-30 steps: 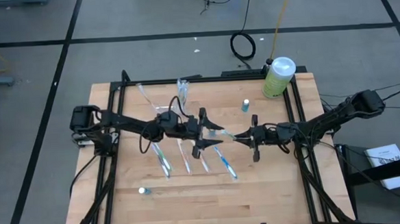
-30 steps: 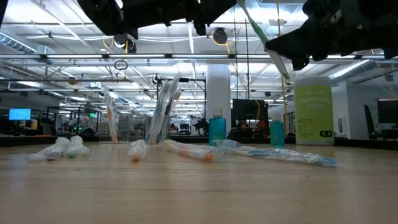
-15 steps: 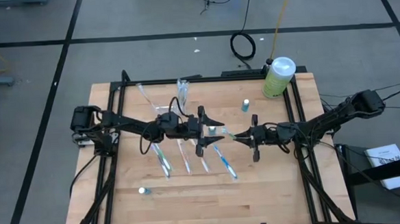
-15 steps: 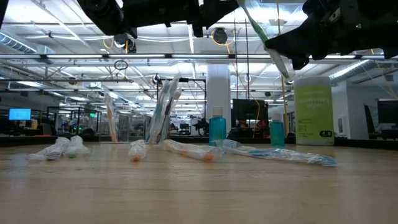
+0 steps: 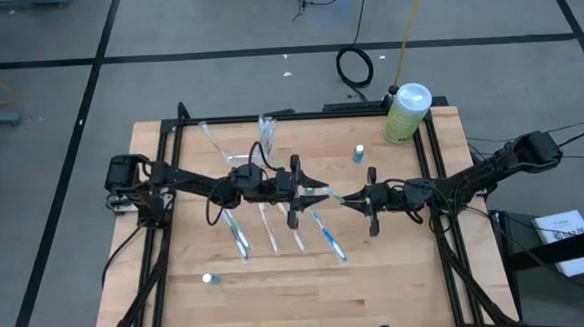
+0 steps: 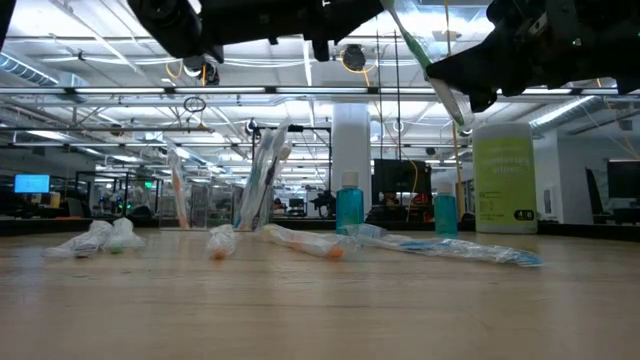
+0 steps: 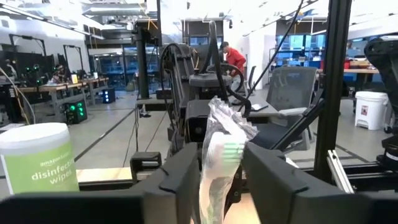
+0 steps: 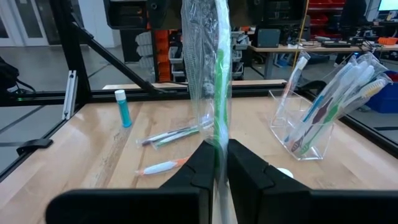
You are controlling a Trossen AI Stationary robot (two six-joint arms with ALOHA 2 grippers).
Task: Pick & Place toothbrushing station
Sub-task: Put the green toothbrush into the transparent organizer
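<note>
Looking down in the high view: both grippers meet above mid-table, south of the station [image 5: 263,137], which stands near the table's back edge with brushes upright in it. Right gripper [image 5: 357,199] is clamped on a wrapped toothbrush [image 5: 326,195] held steeply upright between the arms; left gripper [image 5: 296,192] straddles its other end. Judged a hand-over. Five more wrapped brushes lie flat just in front of the station.

Low view: station [image 6: 262,190] sits at the back, apart from both arms, which hang high above it. The held brush [image 6: 432,72] slants up from the right arm, clear of the table. A green bottle [image 6: 504,178] stands to the station's right; its label is too small to read.

Left wrist view: fingers [image 7: 180,180] stand apart either side of the wrapped brush head [image 7: 219,155], near it; contact cannot be told. Tub [image 7: 38,158] reads "disinfect… wipe…".

Right wrist view: fingers [image 8: 244,163] pinch the wrapper [image 8: 206,68] upright, so the free end is offered outward. Station [image 8: 306,127] holds several brushes.
</note>
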